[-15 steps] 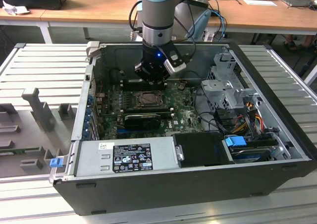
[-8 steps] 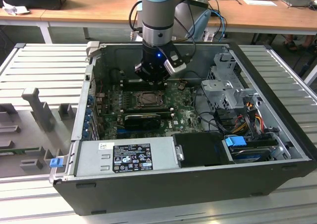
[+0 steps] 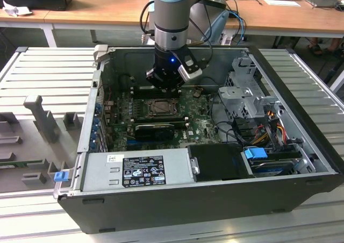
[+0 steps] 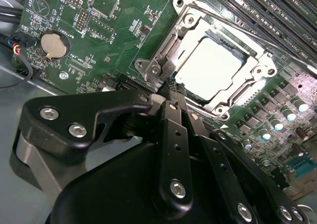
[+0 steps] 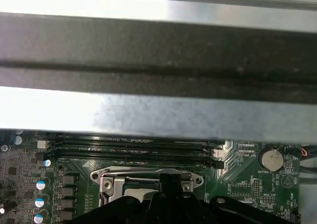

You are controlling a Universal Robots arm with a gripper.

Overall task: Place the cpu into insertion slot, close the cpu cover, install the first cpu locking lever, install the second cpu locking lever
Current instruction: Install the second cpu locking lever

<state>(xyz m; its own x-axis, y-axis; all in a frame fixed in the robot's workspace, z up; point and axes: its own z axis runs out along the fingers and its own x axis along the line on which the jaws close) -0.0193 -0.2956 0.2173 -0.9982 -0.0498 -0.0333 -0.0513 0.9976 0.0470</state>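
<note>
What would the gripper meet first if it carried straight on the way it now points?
Probably the cpu cover, at its hinged edge: in the second wrist view the gripper tips sit just short of the frame closed over the cpu. Depth is unclear, so contact may already exist.

Open PC case (image 3: 301, 162) on ribbed grey surface (image 3: 48, 76). Inside: green mobo (image 3: 201, 126), PSU (image 3: 137, 170) w/ label, blue-tabbed drive bay (image 3: 257, 154), coin battery (image 4: 50, 44), RAM slots (image 5: 129, 145).
</note>
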